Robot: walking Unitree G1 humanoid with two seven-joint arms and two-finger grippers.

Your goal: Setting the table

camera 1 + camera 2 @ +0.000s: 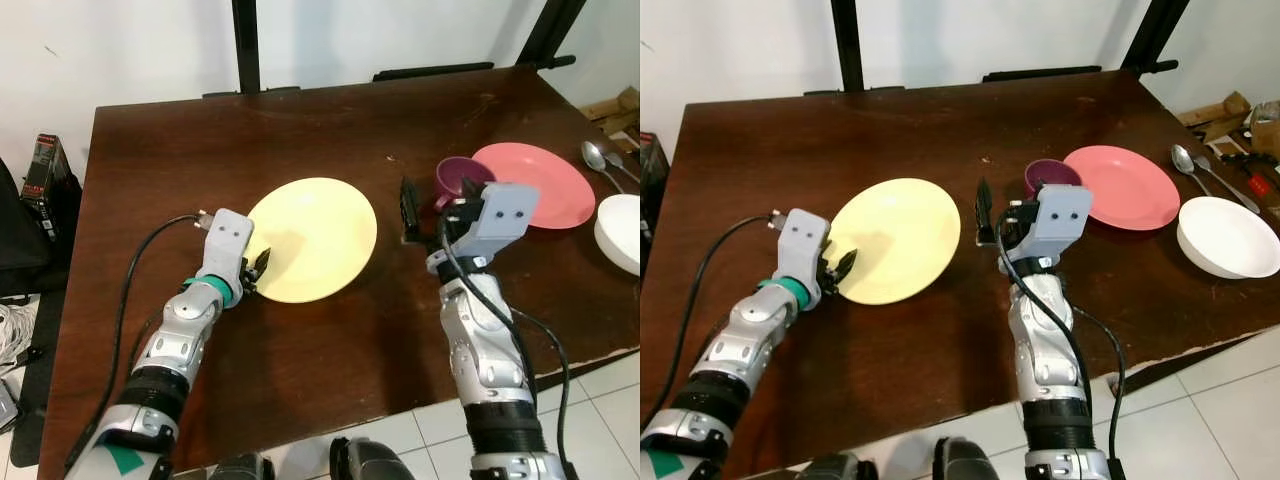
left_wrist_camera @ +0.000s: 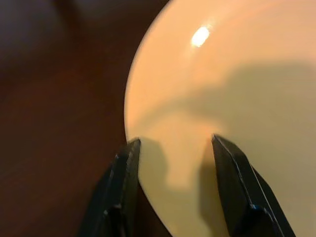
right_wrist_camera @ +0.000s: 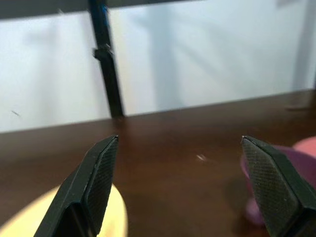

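**Taking the yellow plate by its rim**

At the near-left rim of the yellow plate [image 1: 312, 238], the left gripper [image 1: 256, 271] sits low over the dark wooden table [image 1: 180, 180], its two black fingers parted a modest way. In the left wrist view one finger [image 2: 118, 190] lies just outside the plate's edge, over bare wood, and the other [image 2: 244, 190] lies over the plate's inner surface, so the rim passes between them. Nothing is clamped yet; whether either finger touches the plate cannot be told.

The step in hand appears to be grasping this plate to move it to a place setting. The plate lies flat, so the outer finger probably has to slip under the lip, or press against it, before the jaws close. Closing too high would likely skate off the glossy surface. A slow, level lift should keep the plate from tipping out of a one-sided hold.

To the right of the yellow plate, the right gripper [image 1: 424, 219] is held above the table with its fingers spread wide and empty. It stands between the yellow plate and the purple cup [image 1: 461, 181], close to the cup. Beyond the cup, further from the yellow plate, lies the pink plate [image 1: 540, 185], with two spoons [image 1: 604, 162] and a white bowl [image 1: 622, 233] further right again. The right arm should stay clear of the cup, since a nudge could tip it.
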